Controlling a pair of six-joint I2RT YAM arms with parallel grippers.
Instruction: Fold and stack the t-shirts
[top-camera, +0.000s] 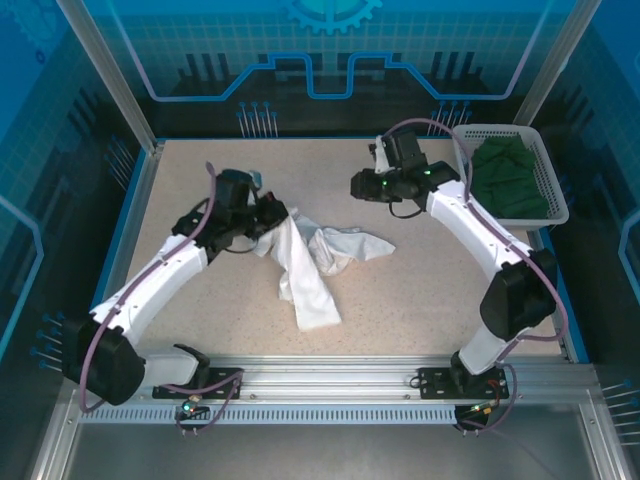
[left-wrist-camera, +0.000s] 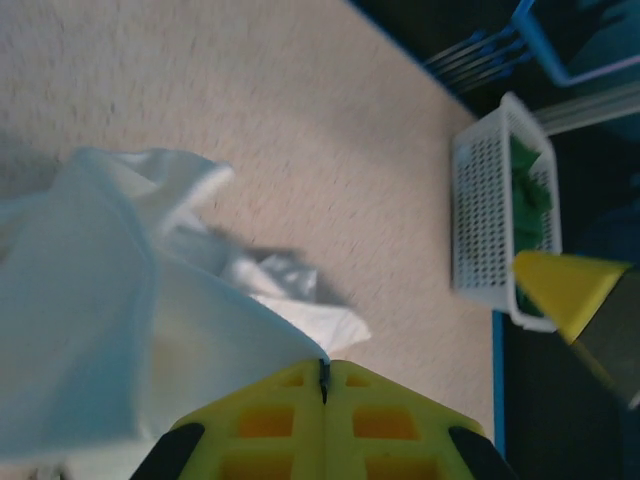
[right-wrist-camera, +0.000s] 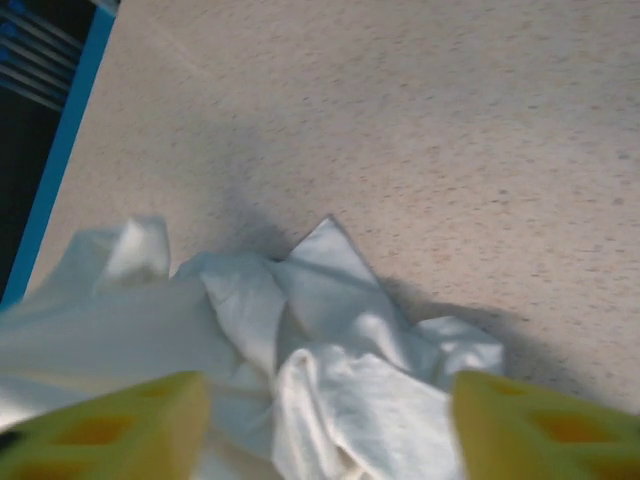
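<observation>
Thin white cloth t-shirt (top-camera: 305, 265), crumpled in soft folds, lies on speckled table (top-camera: 420, 300). Left gripper (left-wrist-camera: 323, 368) is raised and pinches its edge. Right gripper (right-wrist-camera: 325, 392) hovers above, fingers apart.

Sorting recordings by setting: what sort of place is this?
Probably a lab robot cell: a speckled table fenced by blue printed panels, an aluminium rail along its near edge, and a white shirt as the workpiece.

Speckled beige table (top-camera: 420, 300), blue-edged; teal grid-patterned walls (top-camera: 200, 50) behind.
</observation>
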